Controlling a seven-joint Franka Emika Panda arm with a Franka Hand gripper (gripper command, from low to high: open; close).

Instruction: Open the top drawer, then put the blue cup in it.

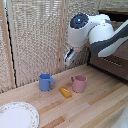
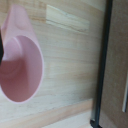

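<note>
Blue cup [image 1: 46,82] stands upright on the light wooden table top, left of centre in the exterior view, its handle turned toward that view's right. Nearest the camera, in the lower left corner of the frame, lies a white plate [image 1: 17,116] with a patterned rim, well apart from the cup. Just right of the cup, an orange-yellow object [image 1: 65,92] lies flat on the boards, and right beside that stands the pink mug [image 1: 78,84], upright, its handle toward the exterior view's left. Bare planks fill the lower right of the frame. Above the pink mug hangs the white robot arm [image 1: 92,31], its gripper [image 1: 70,57] pointing downward, clear of both cups; whether its fingers are spread or closed I cannot tell. Behind stands a pale woven screen [image 1: 35,35] across the upper left. At the right edge, the dark brown dresser [image 1: 112,65] meets the table top, and the top drawer [image 1: 120,50] is partly hidden by the arm. The wrist view shows the pink mug's open mouth [image 2: 22,67] and the dresser's dark edge [image 2: 102,65] with a silver handle [image 2: 125,92].
</note>
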